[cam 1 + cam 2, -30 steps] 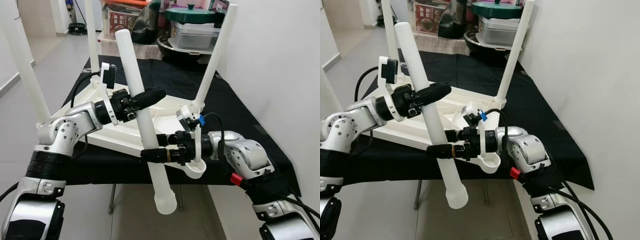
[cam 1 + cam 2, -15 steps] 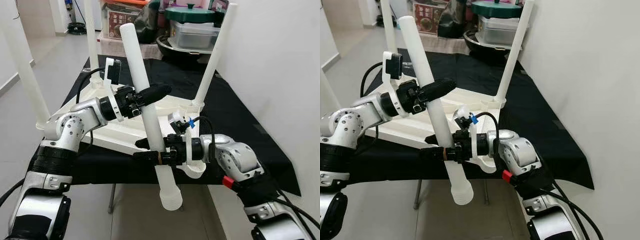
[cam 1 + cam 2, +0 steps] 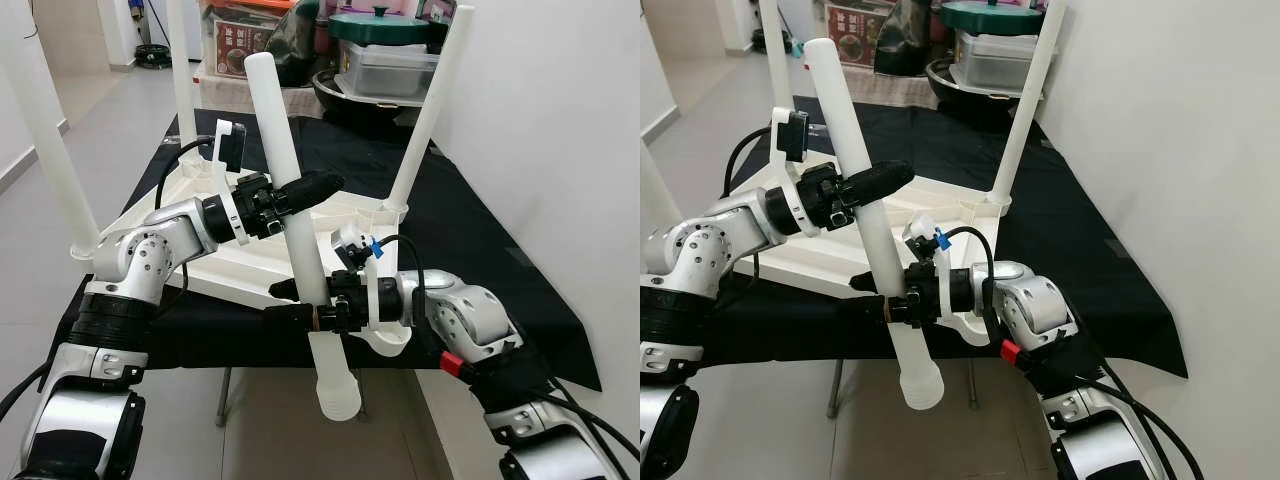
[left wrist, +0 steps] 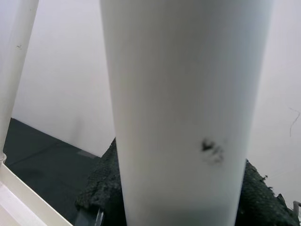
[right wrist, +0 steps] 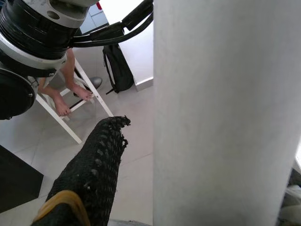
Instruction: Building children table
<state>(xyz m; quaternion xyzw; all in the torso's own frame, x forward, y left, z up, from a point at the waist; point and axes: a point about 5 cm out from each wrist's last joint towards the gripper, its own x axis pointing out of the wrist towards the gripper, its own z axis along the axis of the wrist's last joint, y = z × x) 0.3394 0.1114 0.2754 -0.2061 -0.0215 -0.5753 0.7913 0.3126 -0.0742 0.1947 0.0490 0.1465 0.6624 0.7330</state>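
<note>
Only the left [image 3: 300,190] gripper, not the right [image 3: 290,305], is clamped on the loose leg [image 3: 290,215], tilted off the near edge of the upturned table [image 3: 240,262]. Its flared end hangs over the floor beside the empty socket [image 3: 388,343]; if that grip slips while swinging, I reckon it drops or knocks the fitted leg [image 3: 428,115].

Count so far — three legs already standing on the upturned tabletop [image 3: 260,262], one loose leg [image 3: 295,225] gripped by the left gripper — four legs total.

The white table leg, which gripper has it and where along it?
Only the left: left gripper clamps the white table leg mid-shaft, right gripper is open around it lower down, above its flared end.
</note>
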